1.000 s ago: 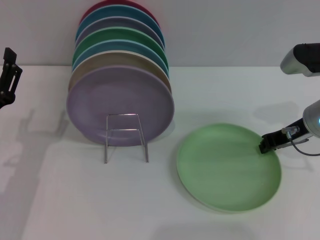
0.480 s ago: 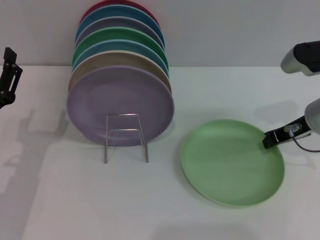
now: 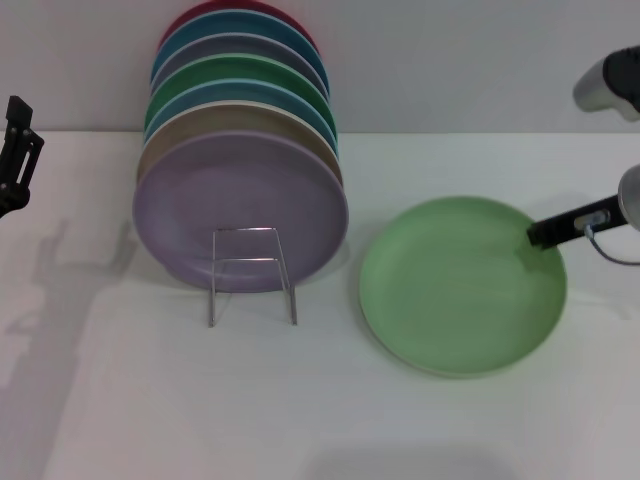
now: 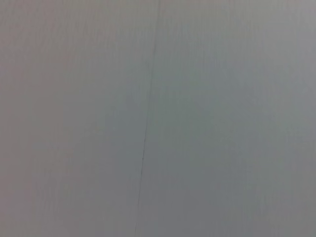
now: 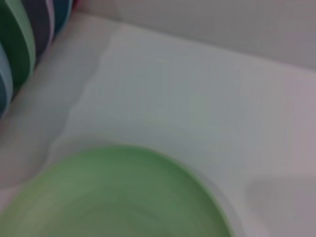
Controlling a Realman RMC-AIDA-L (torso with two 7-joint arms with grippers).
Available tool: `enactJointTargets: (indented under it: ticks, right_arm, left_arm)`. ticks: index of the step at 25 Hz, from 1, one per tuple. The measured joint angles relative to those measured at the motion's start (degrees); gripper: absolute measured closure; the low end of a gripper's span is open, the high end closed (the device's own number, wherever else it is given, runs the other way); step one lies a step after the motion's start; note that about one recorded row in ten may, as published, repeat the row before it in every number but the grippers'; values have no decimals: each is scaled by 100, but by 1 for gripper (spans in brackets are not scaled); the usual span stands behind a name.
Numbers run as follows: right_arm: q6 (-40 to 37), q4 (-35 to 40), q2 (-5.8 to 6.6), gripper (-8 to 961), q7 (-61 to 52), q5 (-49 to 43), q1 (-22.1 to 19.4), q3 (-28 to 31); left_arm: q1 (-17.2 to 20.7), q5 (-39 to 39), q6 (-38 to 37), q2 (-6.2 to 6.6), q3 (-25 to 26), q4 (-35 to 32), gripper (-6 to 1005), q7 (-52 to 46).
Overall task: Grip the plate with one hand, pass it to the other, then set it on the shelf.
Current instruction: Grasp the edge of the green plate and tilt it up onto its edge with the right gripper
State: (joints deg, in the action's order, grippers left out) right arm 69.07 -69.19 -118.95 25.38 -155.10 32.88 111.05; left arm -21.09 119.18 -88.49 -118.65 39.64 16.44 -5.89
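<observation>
One right pincer (image 3: 535,238) clamps the plate (image 3: 460,290) at its rim.

The plate (image 3: 455,290) lies right of the shelf (image 3: 252,275) on the table (image 3: 150,400).

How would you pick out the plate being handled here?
Start at the row of upright plates on the white table. To their right, one pale green plate sits apart, the right gripper at its rim. It alone is outside the rack.

A plain grey surface (image 4: 222,123) is filling the whole picture, and one thin dark line (image 4: 146,123) is running down it.
</observation>
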Motion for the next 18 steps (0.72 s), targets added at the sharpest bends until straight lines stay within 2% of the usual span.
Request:
enactJointTargets:
  ticks: [11,18]
  right_arm:
    - [-153,-1143,-5,930,8,-52,-347,-570]
    - [-286,-1652,-14,931,-45,-453,-530,-976]
  left_arm:
    - [0,-4,-76,0,0,-20,201,0]
    - [0,-4,-82,0,0,-18,202,0]
